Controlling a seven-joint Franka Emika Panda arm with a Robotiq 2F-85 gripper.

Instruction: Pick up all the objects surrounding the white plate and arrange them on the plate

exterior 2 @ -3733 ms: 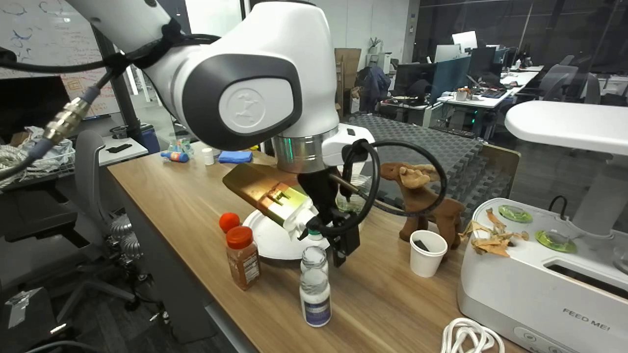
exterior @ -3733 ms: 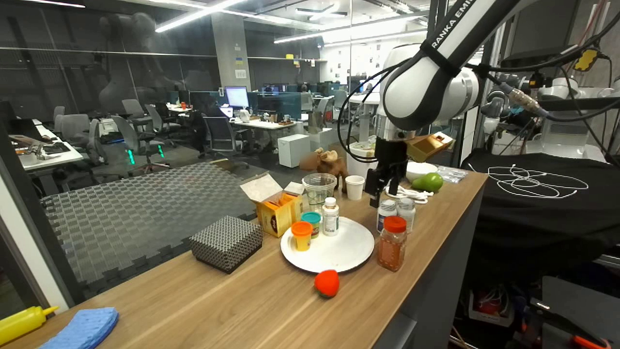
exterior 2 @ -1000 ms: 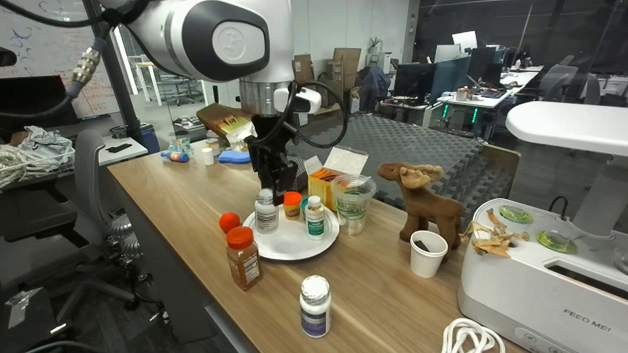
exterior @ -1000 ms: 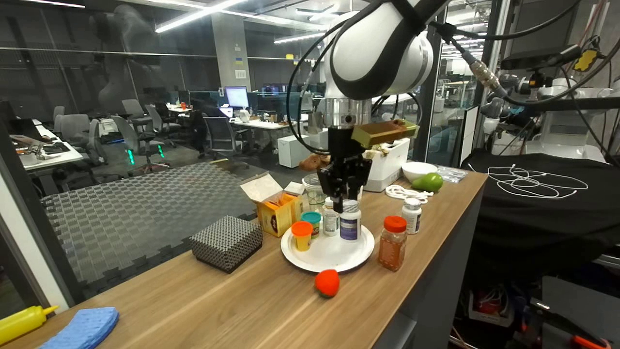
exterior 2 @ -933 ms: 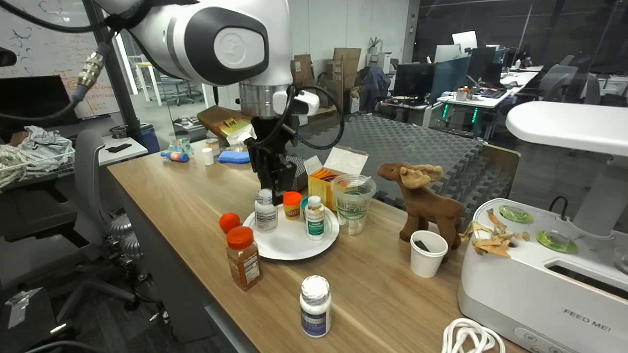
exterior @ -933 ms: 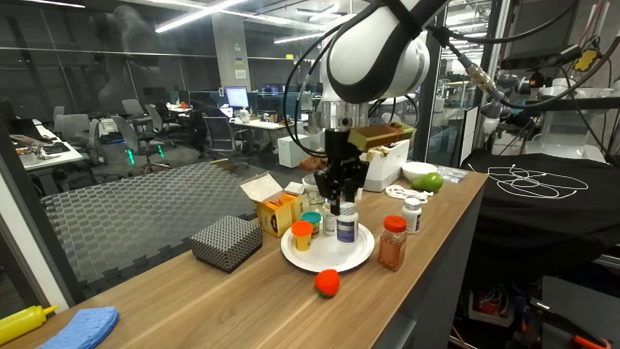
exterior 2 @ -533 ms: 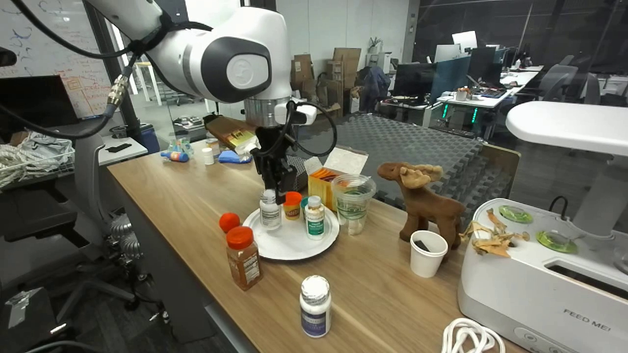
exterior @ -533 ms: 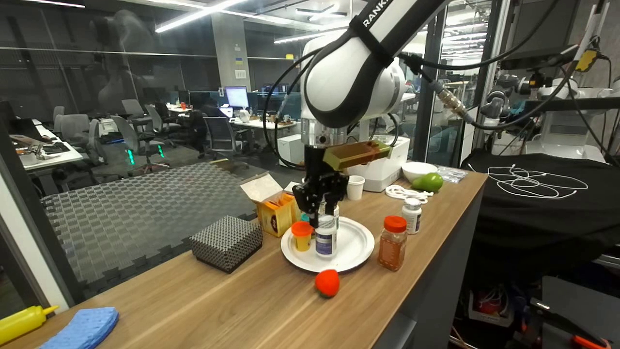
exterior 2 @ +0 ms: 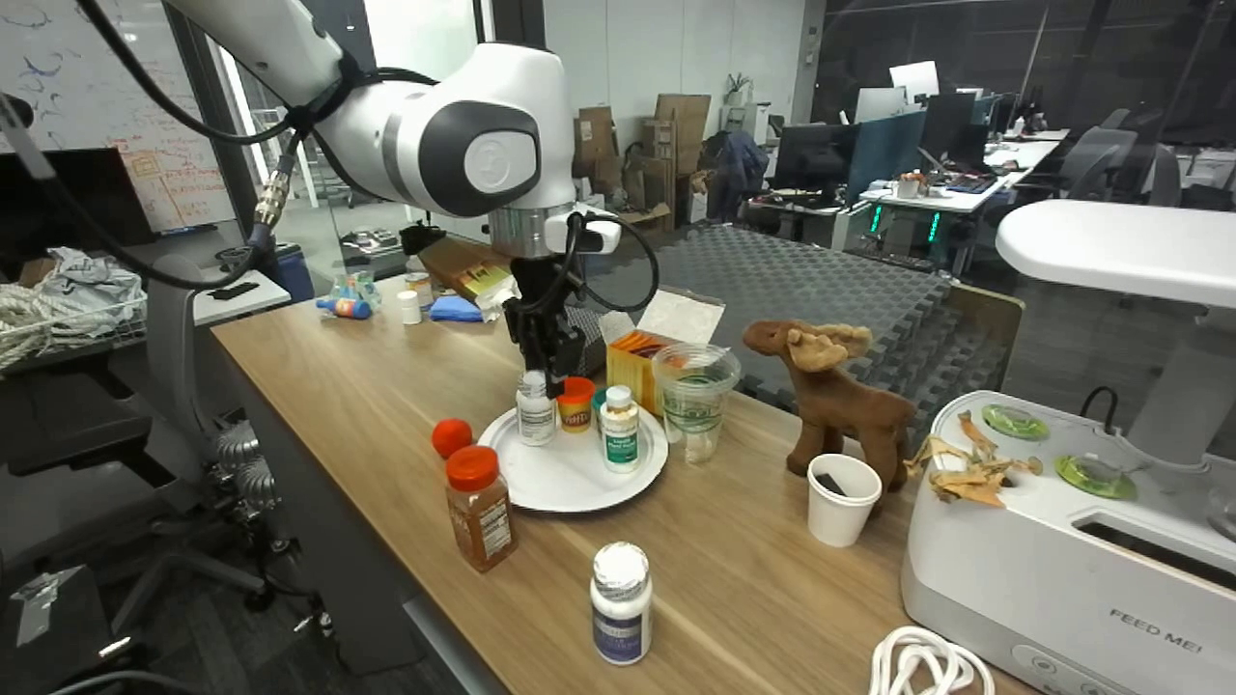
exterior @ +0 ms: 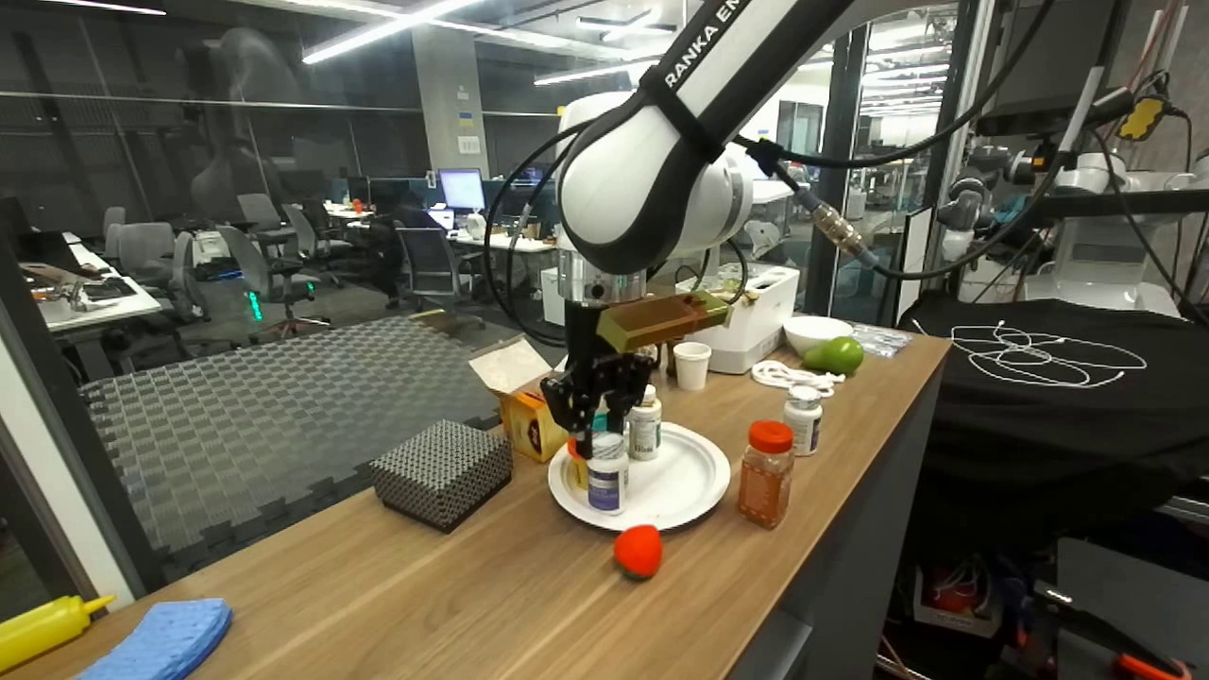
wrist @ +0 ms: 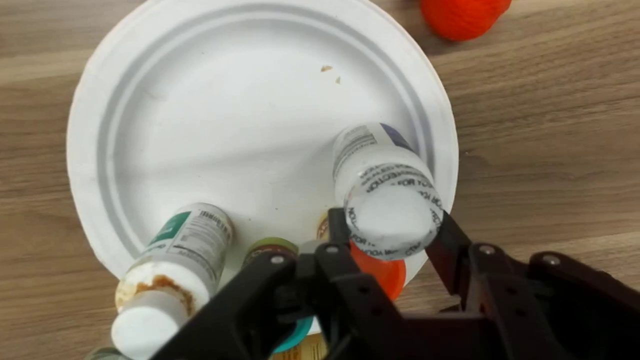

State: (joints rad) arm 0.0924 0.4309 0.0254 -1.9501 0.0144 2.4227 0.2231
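Note:
My gripper [wrist: 392,222] is shut on the cap of a white bottle with a purple label [exterior: 607,491], one finger on each side. The bottle hangs or stands upright over the edge of the white plate [exterior: 675,505], beside an orange-lidded tub [exterior 2: 575,405]; whether its base touches the plate I cannot tell. A green-labelled white bottle [exterior 2: 620,439] and a teal-lidded tub [wrist: 300,332], mostly hidden, are also on the plate. Off the plate are a red-lidded spice jar [exterior: 766,482], a red round object [exterior: 638,552] and another purple-labelled bottle [exterior 2: 621,618].
Close behind the plate are an open yellow box [exterior 2: 632,372] and a clear plastic cup [exterior 2: 693,405]. A black patterned box [exterior: 442,472] lies near them. Farther along stand a toy moose [exterior 2: 840,396], a paper cup [exterior 2: 840,507] and a white appliance [exterior 2: 1053,569].
The held bottle, which stood beside its twin off the plate, is now over the plate. During the last second my gripper carried it across the plate to the orange-lidded tub.

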